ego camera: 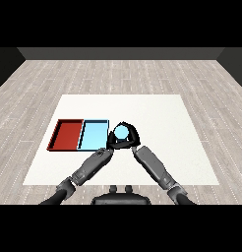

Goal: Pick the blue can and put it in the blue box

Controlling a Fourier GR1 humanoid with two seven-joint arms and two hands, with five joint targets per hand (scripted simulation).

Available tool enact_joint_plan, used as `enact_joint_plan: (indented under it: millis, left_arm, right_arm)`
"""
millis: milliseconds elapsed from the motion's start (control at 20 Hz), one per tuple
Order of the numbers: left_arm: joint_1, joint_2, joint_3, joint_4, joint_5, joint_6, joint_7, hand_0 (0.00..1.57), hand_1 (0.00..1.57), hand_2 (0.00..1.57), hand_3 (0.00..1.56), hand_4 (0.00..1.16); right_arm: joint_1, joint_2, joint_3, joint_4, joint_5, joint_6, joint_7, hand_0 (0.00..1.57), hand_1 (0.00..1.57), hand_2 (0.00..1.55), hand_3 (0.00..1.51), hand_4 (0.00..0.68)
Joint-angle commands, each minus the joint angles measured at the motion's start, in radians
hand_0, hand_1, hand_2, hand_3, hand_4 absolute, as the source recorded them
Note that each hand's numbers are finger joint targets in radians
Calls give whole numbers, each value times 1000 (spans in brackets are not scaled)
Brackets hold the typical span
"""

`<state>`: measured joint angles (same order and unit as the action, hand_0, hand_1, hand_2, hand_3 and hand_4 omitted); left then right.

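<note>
Head view of the work area. The blue can [121,132] stood just to the right of the blue box [93,136], outside its rim, near the box's right edge. It appeared as a pale blue disc, seen from above, its top face lighter than its surroundings; its side wall was hidden by the black fingers around it. The right hand [129,140] wrapped the can, its fingers curled round it on the far and right sides. The left hand [111,141] lay against the can's left side, between the can and the blue box; whether its fingers were curled round the can or only resting beside it could not be told. Whether the can was lifted off the white table [157,118] or standing on it could not be told either.

Progress, as judged: the grasp appeared made, but the can was not yet in the blue box, whose floor showed bare. What remained was a short carry to the left over the box's right rim and a release inside. The red box [66,135], touching the blue box on its left side, played no part.
</note>
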<state>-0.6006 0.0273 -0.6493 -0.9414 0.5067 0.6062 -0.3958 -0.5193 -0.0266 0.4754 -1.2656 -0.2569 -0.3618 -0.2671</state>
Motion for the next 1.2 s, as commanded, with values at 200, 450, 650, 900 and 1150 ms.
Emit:
enact_joint_plan:
  millis: [200,450,650,900,1150]
  left_arm:
    - [-42,-26,53,40,-50,36,35,1571,1571,1554,1464,1140]
    - [3,-26,44,-11,-78,42,46,1571,1571,1559,1466,1138]
    - [29,-27,98,7,-107,-15,34,1571,1571,1568,1477,1142]
    - [-31,-24,130,65,-109,-28,32,1571,1571,1571,1490,1146]
    - [27,-17,137,41,-99,-44,14,1571,1571,1571,1494,1145]
  right_arm:
    - [-3,25,21,-23,6,-19,17,1097,1097,1188,1033,400]
    - [8,26,-7,-4,80,-12,44,0,0,0,0,0]
    - [20,22,-47,-41,108,32,92,0,0,0,0,0]
    - [7,26,-82,9,85,32,29,0,0,0,0,0]
    - [15,10,-200,-58,33,52,67,0,0,0,0,0]
